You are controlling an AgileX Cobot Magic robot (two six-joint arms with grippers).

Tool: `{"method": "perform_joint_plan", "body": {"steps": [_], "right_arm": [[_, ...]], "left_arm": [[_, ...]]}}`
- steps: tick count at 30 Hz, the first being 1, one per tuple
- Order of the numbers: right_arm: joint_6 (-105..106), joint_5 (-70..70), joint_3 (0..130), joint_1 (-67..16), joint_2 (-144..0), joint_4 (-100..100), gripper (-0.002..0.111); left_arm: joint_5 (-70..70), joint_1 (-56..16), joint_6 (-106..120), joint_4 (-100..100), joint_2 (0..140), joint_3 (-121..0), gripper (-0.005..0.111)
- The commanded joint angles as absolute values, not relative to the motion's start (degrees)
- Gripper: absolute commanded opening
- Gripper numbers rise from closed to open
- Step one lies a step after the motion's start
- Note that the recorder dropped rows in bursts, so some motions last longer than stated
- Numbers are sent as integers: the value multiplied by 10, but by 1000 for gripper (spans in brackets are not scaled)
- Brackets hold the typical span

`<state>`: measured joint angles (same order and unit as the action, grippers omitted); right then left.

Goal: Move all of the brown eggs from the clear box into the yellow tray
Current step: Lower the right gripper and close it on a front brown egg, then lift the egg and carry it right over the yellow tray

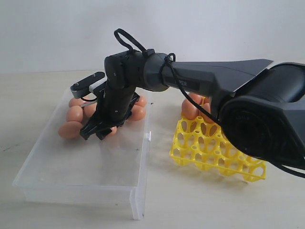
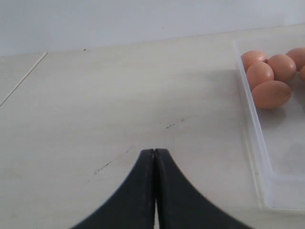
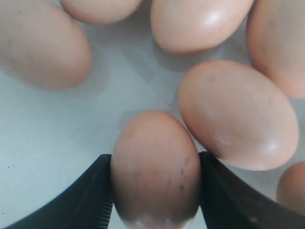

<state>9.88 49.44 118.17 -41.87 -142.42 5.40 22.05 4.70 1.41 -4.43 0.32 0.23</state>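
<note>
Table (image 1: pixel 190 200) under me was pale with faint wood grain, matte finish. Wall (image 1: pixel 57 28) behind it was plain white and met the table's far edge in a straight line. From my left wrist view I saw small dark scuff marks (image 2: pixel 171 125) on the table and another dark streak (image 2: pixel 102 167) apart from them. A thin pale line (image 2: pixel 24 78) ran diagonally across the table; seam or cord, I couldn't tell.
</note>
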Motion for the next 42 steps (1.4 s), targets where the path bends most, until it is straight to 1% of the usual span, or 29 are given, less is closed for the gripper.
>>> {"method": "perform_joint_plan", "body": {"steps": [1,4,6,8,15,16,17,20,22,25,26,27,30,36,42], "right_arm": [[105,491,1184,-420,-1418,55,0],[105,491,1184,-420,-1400,61,0],[89,453,1165,-420,-1364,61,0],[73,335,1091,-420,-1305,65,0],[75,83,831,-420,-1127,90,0],[75,18,763,-420,-1074,90,0],[79,-16,723,-419,-1043,90,0],[91,-76,615,-404,-949,90,0],[93,-100,578,-392,-907,90,0],[93,-137,509,-347,-841,90,0],[93,-141,497,-336,-834,90,0],[93,-157,463,-307,-821,90,0],[94,-204,411,-268,-810,90,0],[114,-296,335,-228,-808,110,0],[114,-367,299,-200,-808,141,0]], "left_arm": [[217,44,13,-40,0,0,0],[217,44,13,-40,0,0,0],[217,44,13,-40,0,0,0],[217,44,13,-40,0,0,0],[217,44,13,-40,0,0,0],[217,44,13,-40,0,0,0],[217,44,13,-40,0,0,0],[217,44,13,-40,0,0,0],[217,44,13,-40,0,0,0],[217,44,13,-40,0,0,0],[217,44,13,-40,0,0,0],[217,44,13,-40,0,0,0],[217,44,13,-40,0,0,0],[217,44,13,-40,0,0,0],[217,44,13,-40,0,0,0]]}}
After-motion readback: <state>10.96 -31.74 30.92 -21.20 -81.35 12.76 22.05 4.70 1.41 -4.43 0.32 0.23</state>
